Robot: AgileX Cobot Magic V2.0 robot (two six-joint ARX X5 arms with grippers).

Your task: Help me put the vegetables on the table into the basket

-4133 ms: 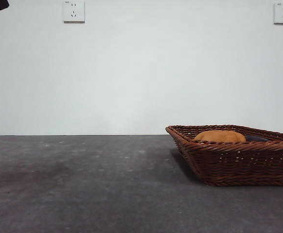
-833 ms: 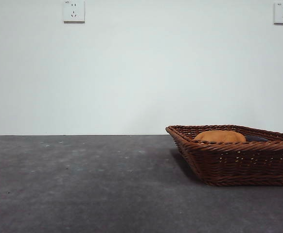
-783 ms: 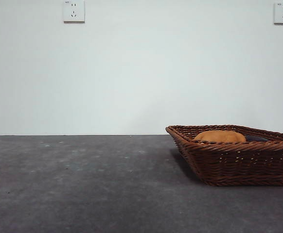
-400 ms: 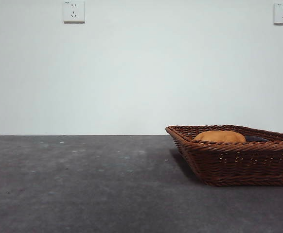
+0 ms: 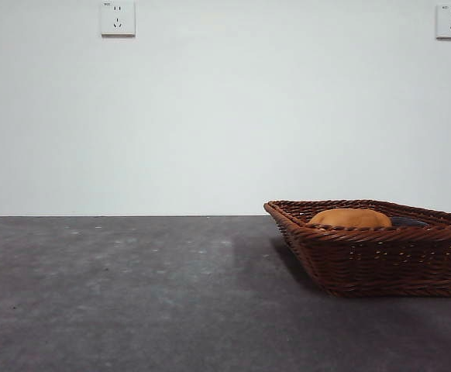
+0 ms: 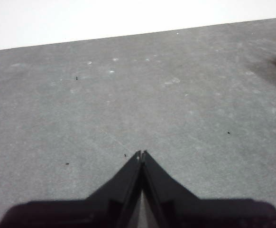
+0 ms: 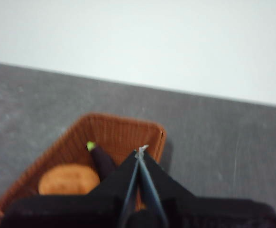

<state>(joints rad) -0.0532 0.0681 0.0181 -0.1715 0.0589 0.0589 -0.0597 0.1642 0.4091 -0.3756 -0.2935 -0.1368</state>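
The reddish-brown wicker basket (image 5: 380, 256) stands on the dark grey table (image 5: 132, 294) at the right of the front view. Inside it lie the brown-orange potato (image 5: 351, 218) and a dark purple vegetable (image 5: 408, 222), only its top showing over the rim. The right wrist view looks down on the basket (image 7: 121, 133), with the potato (image 7: 68, 179) and the purple vegetable (image 7: 102, 160) with a green tip inside. My right gripper (image 7: 141, 151) is short of the basket, shut and empty. My left gripper (image 6: 141, 153) is shut over bare table (image 6: 128, 95). No corn cob shows.
A white wall stands behind the table, with two power sockets (image 5: 118, 18) high up. A dark shadow (image 6: 275, 66) falls at one edge of the left wrist view.
The black arm tip at the top left corner of the front view has left the picture. The basket and its contents have not moved.
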